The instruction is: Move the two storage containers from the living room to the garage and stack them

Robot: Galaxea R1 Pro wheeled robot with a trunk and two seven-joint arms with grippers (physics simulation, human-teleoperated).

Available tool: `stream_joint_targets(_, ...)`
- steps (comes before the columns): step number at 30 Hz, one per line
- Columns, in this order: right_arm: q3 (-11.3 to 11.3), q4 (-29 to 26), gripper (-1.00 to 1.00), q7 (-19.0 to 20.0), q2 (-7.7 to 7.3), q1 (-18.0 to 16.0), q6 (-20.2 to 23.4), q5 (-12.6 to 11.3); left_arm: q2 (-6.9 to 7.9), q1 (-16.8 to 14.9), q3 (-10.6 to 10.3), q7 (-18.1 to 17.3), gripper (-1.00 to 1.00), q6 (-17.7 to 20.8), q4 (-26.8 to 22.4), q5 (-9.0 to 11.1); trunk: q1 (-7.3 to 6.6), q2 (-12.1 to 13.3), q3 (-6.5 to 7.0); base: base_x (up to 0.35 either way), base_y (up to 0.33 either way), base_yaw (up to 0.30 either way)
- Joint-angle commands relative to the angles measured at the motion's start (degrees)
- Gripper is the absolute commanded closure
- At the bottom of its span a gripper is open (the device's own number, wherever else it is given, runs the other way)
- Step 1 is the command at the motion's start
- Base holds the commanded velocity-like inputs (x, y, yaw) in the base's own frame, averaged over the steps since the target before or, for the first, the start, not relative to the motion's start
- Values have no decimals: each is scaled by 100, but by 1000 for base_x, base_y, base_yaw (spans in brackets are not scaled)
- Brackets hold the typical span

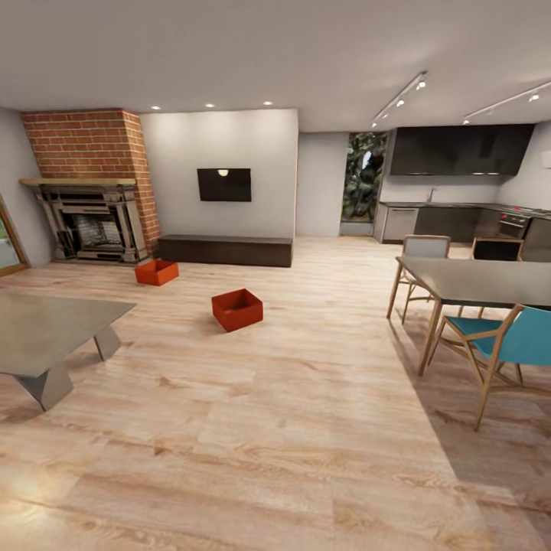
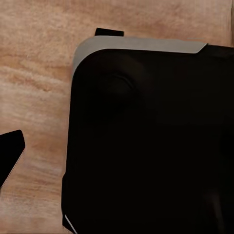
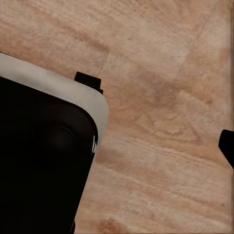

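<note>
Living room's wood floor (image 1: 306,428) with two storage containers (image 1: 237,309) (image 1: 157,272) well apart; each gripper's state indiscernible.

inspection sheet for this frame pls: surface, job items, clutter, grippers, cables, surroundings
Surface: light wood plank floor, living room.
Job's things: two storage containers on the floor, apart from each other, both open side up; nearer container mid-room, farther container between the fireplace and the dark low cabinet. Neither is held.
Clutter: nothing seen on the floor around the bins.
Grippers: cannot tell open or shut; wrist views show a dark fingertip at the frame edge, a dark robot body part and the floor.
Cables: nothing seen.
Surroundings: grey low table at left, dining table with teal chair at right, wall TV, kitchen behind.
</note>
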Motion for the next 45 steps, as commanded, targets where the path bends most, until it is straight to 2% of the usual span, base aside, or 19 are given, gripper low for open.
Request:
stream_joint_targets(1,49,18,-100,-5,3,-6,-38,-59,-2,-2,28,-3,-100,-1,1,42,3,-2,-6,323,0,0)
stream_joint_targets(45,49,18,-100,-4,2,-6,-45,-59,-3,-2,28,-3,-100,-1,4,42,3,-2,-6,323,0,0)
